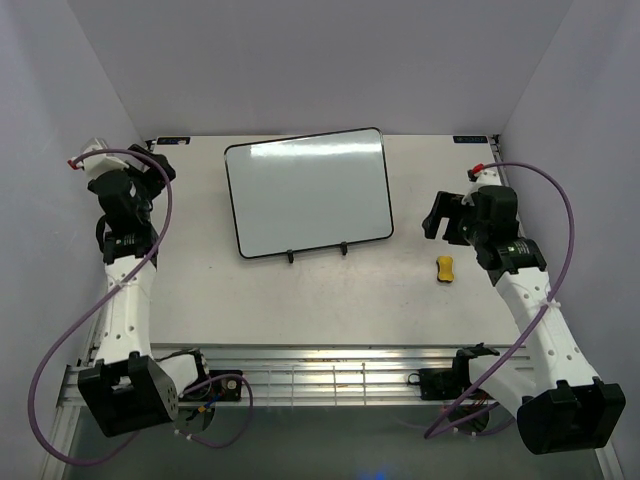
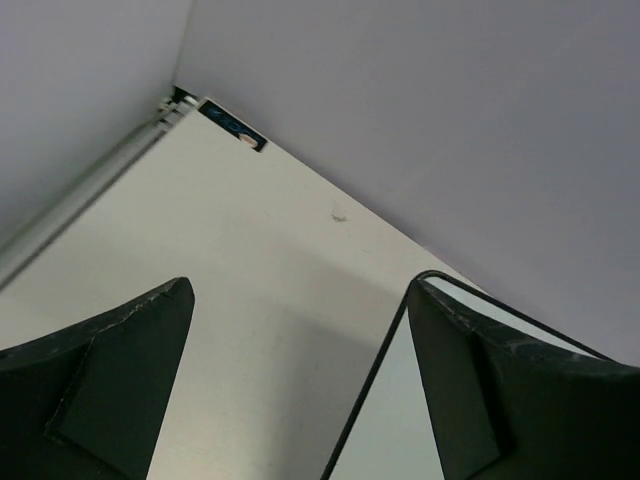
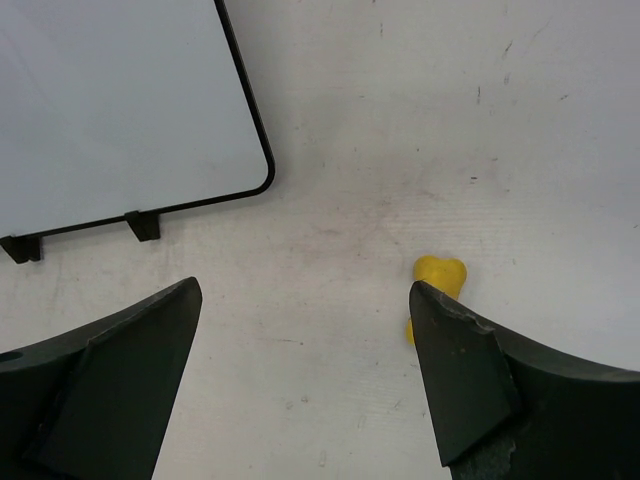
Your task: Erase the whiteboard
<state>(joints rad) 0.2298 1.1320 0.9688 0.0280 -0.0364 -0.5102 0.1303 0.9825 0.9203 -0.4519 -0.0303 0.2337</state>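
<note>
A pale table (image 1: 180,300) sits between plain grey walls. The whiteboard (image 1: 308,192) stands propped up at its far middle. Its long axis runs left to right, with the right end turned slightly away from us and two black clips on the near edge. We see no writing on it, so we judge the wiping done or nearly so. The left gripper (image 2: 300,290) hangs spread and empty by the board's left corner. The right gripper (image 3: 306,290) is also spread and empty, near the yellow eraser (image 3: 436,280) on the table. Any further wiping calls for closing on that eraser first.
</note>
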